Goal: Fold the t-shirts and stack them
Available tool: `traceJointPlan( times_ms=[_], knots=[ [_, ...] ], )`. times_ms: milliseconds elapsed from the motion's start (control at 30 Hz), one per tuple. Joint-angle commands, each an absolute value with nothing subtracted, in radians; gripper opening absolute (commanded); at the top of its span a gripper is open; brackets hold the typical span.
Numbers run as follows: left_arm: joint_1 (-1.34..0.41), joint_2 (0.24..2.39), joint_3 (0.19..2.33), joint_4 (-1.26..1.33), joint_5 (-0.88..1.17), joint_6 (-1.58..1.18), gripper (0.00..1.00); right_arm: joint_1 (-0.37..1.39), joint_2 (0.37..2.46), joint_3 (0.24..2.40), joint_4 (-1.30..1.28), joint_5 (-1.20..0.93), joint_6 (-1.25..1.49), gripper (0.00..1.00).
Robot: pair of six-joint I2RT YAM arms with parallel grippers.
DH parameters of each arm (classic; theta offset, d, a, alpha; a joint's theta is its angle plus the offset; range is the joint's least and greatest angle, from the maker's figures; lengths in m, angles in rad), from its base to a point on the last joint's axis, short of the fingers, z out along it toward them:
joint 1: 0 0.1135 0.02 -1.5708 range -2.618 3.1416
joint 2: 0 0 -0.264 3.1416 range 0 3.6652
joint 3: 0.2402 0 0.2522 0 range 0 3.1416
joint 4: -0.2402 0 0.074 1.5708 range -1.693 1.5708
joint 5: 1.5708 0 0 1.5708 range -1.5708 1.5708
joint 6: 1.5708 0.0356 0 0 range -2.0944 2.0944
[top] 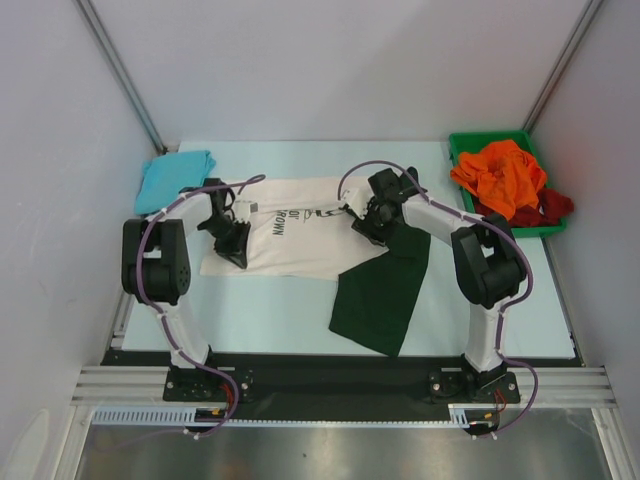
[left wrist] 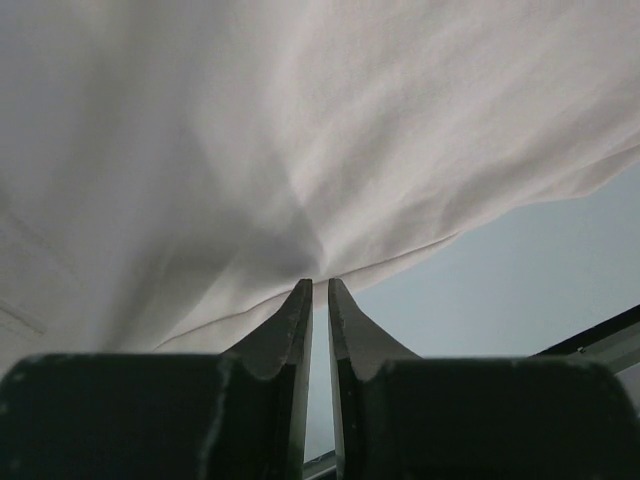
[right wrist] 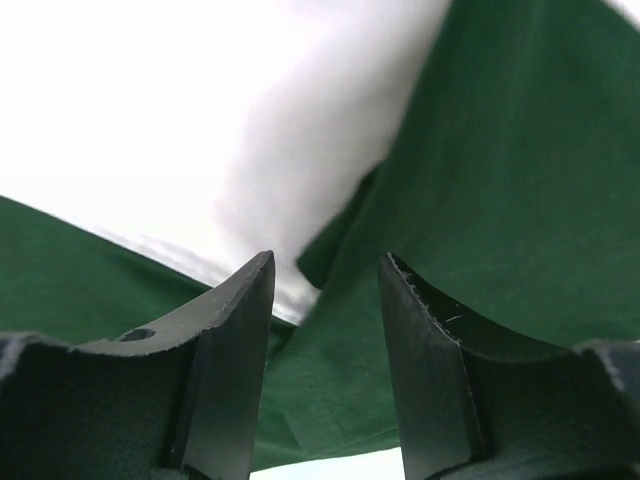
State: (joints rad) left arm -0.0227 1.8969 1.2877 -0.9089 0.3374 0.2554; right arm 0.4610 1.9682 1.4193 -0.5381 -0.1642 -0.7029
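shirt (top: 300, 235): cream, flat mid-table
handling: likely soft, light, limp; pinch at edges
left gripper (left wrist: 318, 283): nearly closed, pinching shirt edge
right gripper (right wrist: 325, 262): jaws apart over green sleeve (top: 385, 290), empty

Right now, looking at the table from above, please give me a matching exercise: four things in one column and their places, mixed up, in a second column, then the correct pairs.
Things
1. teal shirt
2. orange shirt
3. cream shirt
4. green bin

Places
A. standing at the far right corner of the table
B. spread out in the middle of the table
C. heaped inside the bin
D. lying at the far left corner of the table

Right pairs: 1-D, 2-C, 3-B, 4-A.
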Motion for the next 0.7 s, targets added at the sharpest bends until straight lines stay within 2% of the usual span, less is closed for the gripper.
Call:
traceJointPlan(
  times_ms=[0,667],
  knots=[
    [-0.018,1.919,1.281,-0.887,0.318,0.273,0.15,0.489,1.879,1.396,-0.485,-0.173,-0.745,0.51],
    [-0.018,1.914,1.276,-0.888,0.295,0.265,0.15,0.44,1.994,1.476,-0.514,-0.138,-0.707,0.5]
  ],
)
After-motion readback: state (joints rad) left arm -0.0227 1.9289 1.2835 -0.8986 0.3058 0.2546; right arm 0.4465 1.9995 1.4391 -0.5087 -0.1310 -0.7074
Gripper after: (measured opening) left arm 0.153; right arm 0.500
